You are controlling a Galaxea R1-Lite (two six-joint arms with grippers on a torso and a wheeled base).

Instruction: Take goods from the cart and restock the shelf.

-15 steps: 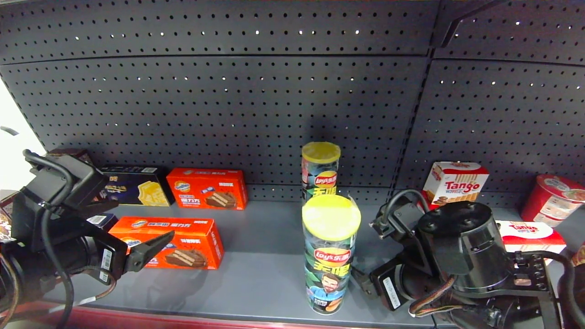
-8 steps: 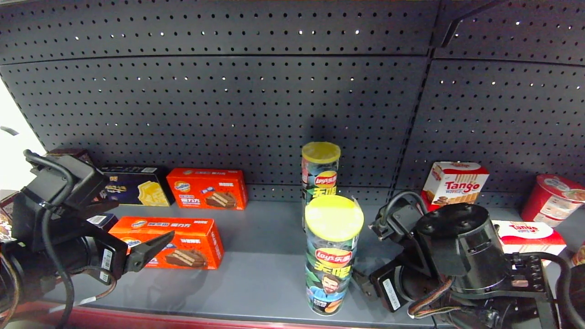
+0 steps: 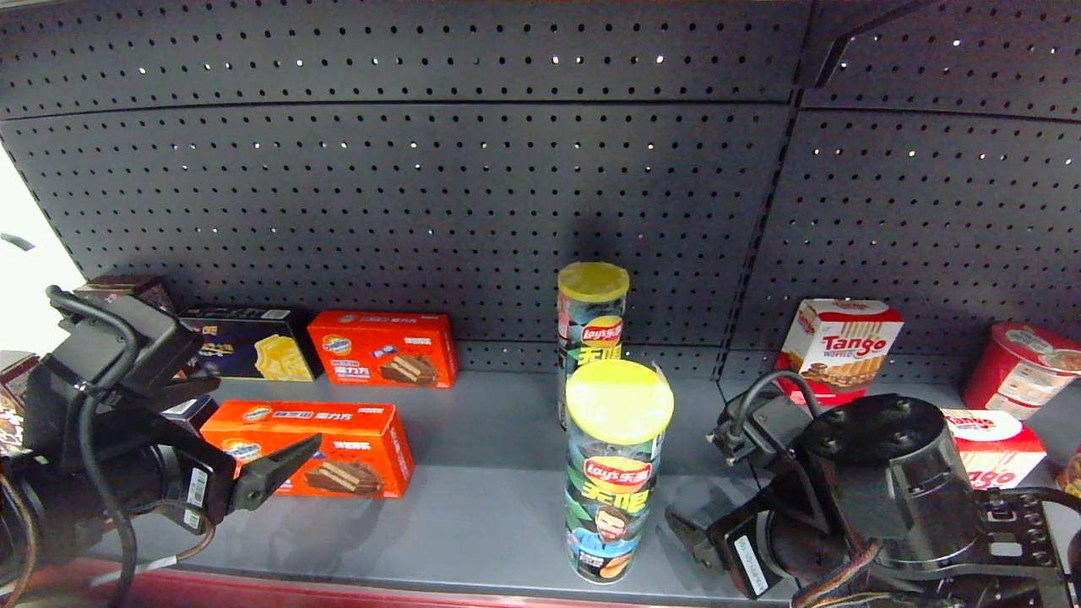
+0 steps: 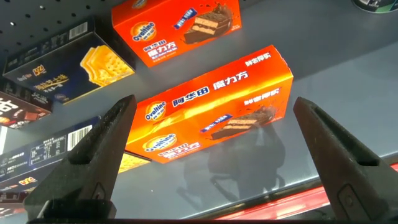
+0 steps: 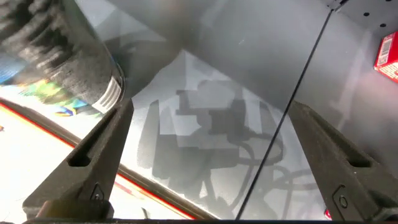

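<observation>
Chip can is being seen standing upright near shelf front edge, long axis vertical, yellow lid up. Right gripper is being held with fingers spread just beside it. Left gripper fingers are also spread, near orange box.

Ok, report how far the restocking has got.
Done: the front chip can stands upright on the shelf before the rear can, ungripped. In hand: nothing; the right gripper open beside that can, the left gripper open by the front orange box. Left: what the cart holds cannot be told.
</observation>
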